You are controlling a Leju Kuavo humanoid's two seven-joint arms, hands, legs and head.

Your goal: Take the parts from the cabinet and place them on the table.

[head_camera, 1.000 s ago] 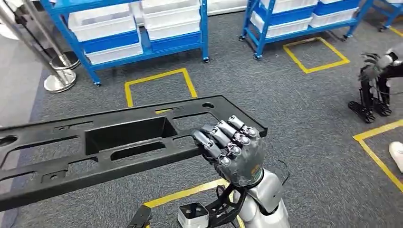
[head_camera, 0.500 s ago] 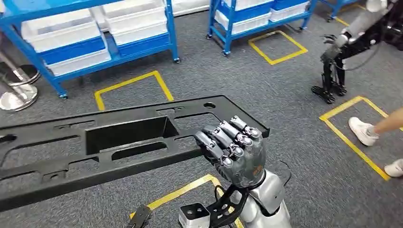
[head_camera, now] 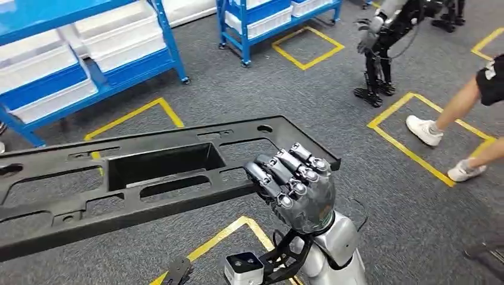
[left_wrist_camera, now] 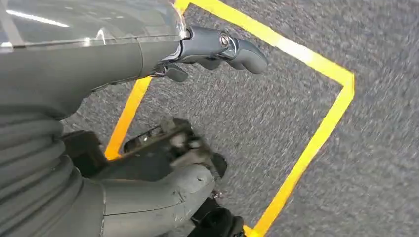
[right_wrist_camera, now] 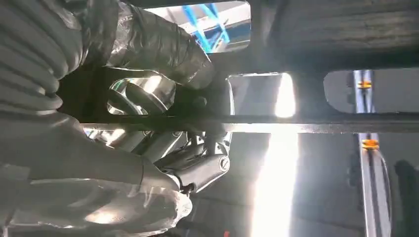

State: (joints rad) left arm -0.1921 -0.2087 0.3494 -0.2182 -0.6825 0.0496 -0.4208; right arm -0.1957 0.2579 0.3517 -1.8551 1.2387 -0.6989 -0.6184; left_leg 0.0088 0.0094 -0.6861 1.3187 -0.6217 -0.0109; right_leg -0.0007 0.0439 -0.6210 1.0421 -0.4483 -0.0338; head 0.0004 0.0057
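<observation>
The carrying step looks under way: the right hand (head_camera: 297,193) has its fingers (head_camera: 279,172) curled over the near rail of the long black part (head_camera: 148,178), held level above the floor, while the left hand (left_wrist_camera: 148,192) is open and empty; next it needs the counter.

Right arm: the silver forearm enters the head view from the lower edge and rises toward the centre, wrist bent upward. The right hand (head_camera: 294,190) is closed, its silver fingers (head_camera: 279,172) curled over the near edge of the long black part (head_camera: 148,178), knuckles facing the camera. In the right wrist view the right hand (right_wrist_camera: 143,123) wraps a bar of the part, thumb on one side, fingers on the other.

Left hand (left_wrist_camera: 148,113): in the left wrist view its thumb and fingers are spread apart and nothing lies between them.
</observation>
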